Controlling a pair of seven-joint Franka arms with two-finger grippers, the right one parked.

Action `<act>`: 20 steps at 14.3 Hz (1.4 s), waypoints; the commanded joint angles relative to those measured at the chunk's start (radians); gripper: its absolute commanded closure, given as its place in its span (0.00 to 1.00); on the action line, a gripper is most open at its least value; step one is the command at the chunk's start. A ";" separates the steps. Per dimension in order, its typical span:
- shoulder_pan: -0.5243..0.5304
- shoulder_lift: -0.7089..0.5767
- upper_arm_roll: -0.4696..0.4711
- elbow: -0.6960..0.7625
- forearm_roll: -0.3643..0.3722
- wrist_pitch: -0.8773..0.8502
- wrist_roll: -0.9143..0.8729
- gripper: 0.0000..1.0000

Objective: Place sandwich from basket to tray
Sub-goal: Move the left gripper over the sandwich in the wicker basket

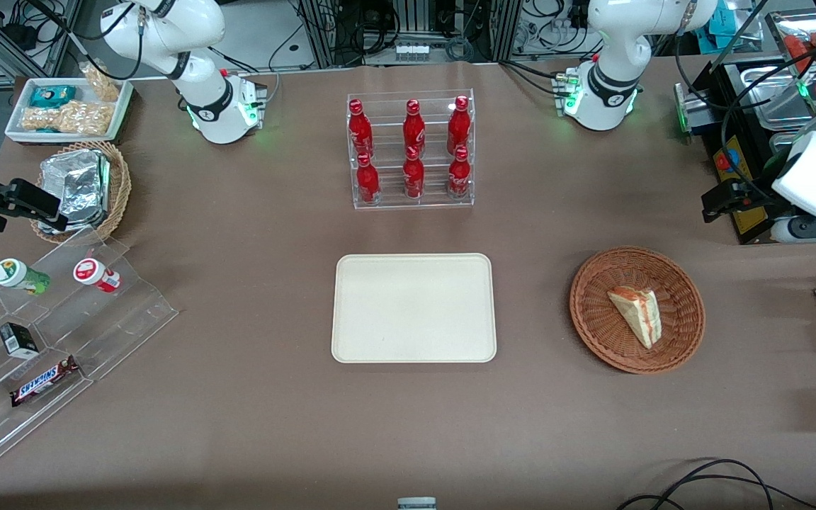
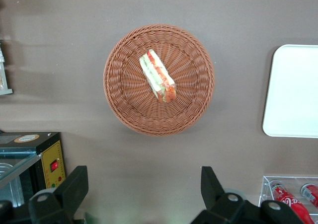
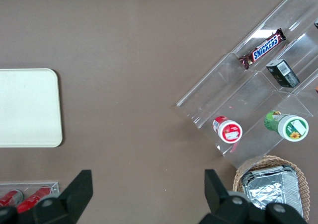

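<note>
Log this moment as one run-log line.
phase: pre-grasp | gripper: open, above table beside basket | sandwich: in basket | tray: bare

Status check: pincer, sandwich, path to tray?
Pincer open, high above table, holding nothing. Sandwich lying in basket. Tray bare; nothing between basket and tray.

We see the flat cream-coloured rectangular tray (image 3: pixel 27 107) on the brown counter (image 3: pixel 134 45), off to one side of the parked arm's spread black jaws. Red bottles (image 3: pixel 22 196) lie just beside one jaw. Past the other jaw stands a clear stepped acrylic display (image 3: pixel 248 95) holding a Snickers bar (image 3: pixel 262 48), a small black box (image 3: pixel 281 73), a red-labelled cup (image 3: pixel 227 129) and a green-labelled cup (image 3: pixel 287 126). Close to that jaw, foil packs (image 3: pixel 272 186) sit in a tan wicker basket (image 3: pixel 243 172).
</note>
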 commanded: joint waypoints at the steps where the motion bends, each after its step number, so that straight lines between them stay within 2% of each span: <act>1: -0.009 0.017 0.006 0.038 -0.017 -0.020 0.015 0.00; 7: -0.006 0.025 0.007 0.027 -0.029 -0.030 0.012 0.00; 14: -0.012 0.144 0.007 0.020 -0.020 -0.034 0.003 0.00; 20: -0.009 0.244 0.007 -0.158 0.020 0.247 0.004 0.00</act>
